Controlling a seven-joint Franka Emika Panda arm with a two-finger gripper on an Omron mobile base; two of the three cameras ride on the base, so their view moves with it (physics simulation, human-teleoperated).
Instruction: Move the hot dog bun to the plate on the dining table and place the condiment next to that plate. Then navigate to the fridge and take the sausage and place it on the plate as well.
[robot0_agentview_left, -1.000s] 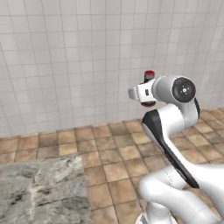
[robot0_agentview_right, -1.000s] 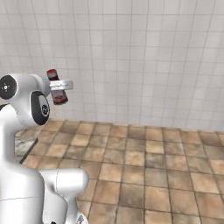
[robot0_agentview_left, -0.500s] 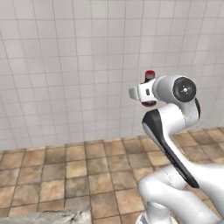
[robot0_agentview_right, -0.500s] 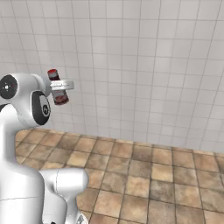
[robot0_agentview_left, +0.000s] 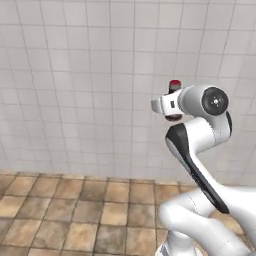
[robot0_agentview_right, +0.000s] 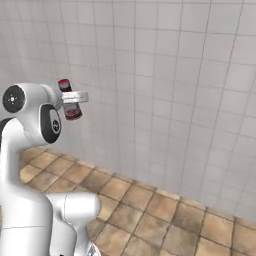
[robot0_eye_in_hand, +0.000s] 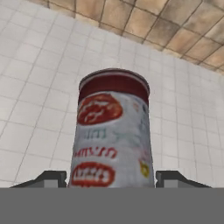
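Note:
My gripper (robot0_agentview_left: 170, 104) is shut on the condiment (robot0_agentview_left: 174, 88), a small dark red-brown bottle with a red cap and a pale label. It is held high in the air in front of the arm's upper joint. From the right base view the condiment (robot0_agentview_right: 69, 101) stands upright in the gripper (robot0_agentview_right: 75, 97), cap on top. In the hand view the condiment (robot0_eye_in_hand: 113, 131) fills the middle, with one dark fingertip (robot0_eye_in_hand: 48, 178) on each side of its middle.
A white tiled wall (robot0_agentview_left: 75, 90) stands ahead across both base views. Below it runs a brown tiled floor (robot0_agentview_right: 165, 210).
The whole scene has shifted with the base. The marble top corner has slid out of the lower left of the left base view. The arm and the held bottle keep the same pose.

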